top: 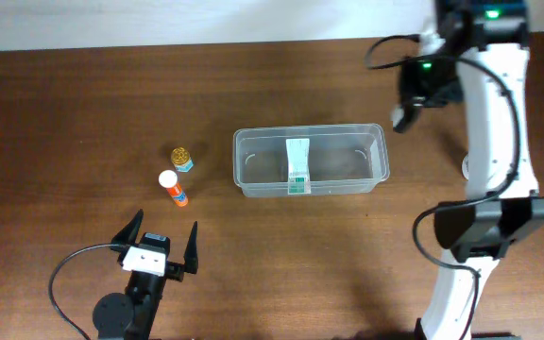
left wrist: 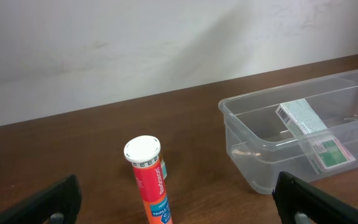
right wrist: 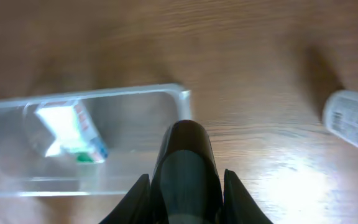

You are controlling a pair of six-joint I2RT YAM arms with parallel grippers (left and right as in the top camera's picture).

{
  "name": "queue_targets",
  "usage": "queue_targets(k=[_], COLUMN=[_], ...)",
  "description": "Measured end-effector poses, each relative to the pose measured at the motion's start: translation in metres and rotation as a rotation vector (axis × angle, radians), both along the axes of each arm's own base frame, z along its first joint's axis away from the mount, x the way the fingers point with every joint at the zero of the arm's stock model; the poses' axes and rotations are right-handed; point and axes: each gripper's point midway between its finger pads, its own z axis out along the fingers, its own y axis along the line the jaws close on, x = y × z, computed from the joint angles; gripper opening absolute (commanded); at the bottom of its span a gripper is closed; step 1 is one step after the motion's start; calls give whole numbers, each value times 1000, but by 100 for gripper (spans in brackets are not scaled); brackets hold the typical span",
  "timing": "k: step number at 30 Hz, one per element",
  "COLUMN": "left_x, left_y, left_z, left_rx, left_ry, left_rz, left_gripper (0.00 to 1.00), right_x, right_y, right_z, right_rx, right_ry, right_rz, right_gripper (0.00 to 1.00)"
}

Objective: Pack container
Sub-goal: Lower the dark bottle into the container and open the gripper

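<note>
The clear container (top: pixel 312 130) on the counter holds one white-and-green box (top: pixel 297 166) leaning across its middle. The left jaws gape empty; the right jaws clamp a dark rounded object (right wrist: pixel 185 158).

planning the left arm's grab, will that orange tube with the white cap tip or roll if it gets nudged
It probably tips easily: the orange tube seems to stand upright, tall and narrow. Once down, its round body would likely roll. It looks like stiff plastic and is likely light, so the open left end effector should approach squarely and close gently.
</note>
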Motion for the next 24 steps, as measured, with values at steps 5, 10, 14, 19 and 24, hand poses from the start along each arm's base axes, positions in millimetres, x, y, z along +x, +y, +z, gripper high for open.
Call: queue_targets(k=[5, 10, 14, 19, 24], left_x=[0, 0, 0, 0, 0], left_y=[0, 0, 0, 0, 0], left_z=[0, 0, 0, 0, 0], left_rx=[0, 0, 0, 0, 0], left_ry=[0, 0, 0, 0, 0], left_rz=[0, 0, 0, 0, 0], left_gripper=[99, 99, 99, 100, 100], right_x=[-8, -16, -13, -10, -6], right_y=[54, 76, 76, 76, 77], right_z=[-2, -15, -37, -74, -104], right_rx=[1, -5, -13, -19, -20], right_ry=[7, 44, 74, 114, 126], right_rz=[127, 179, 177, 163, 156], right_gripper=[24, 24, 24, 24, 24])
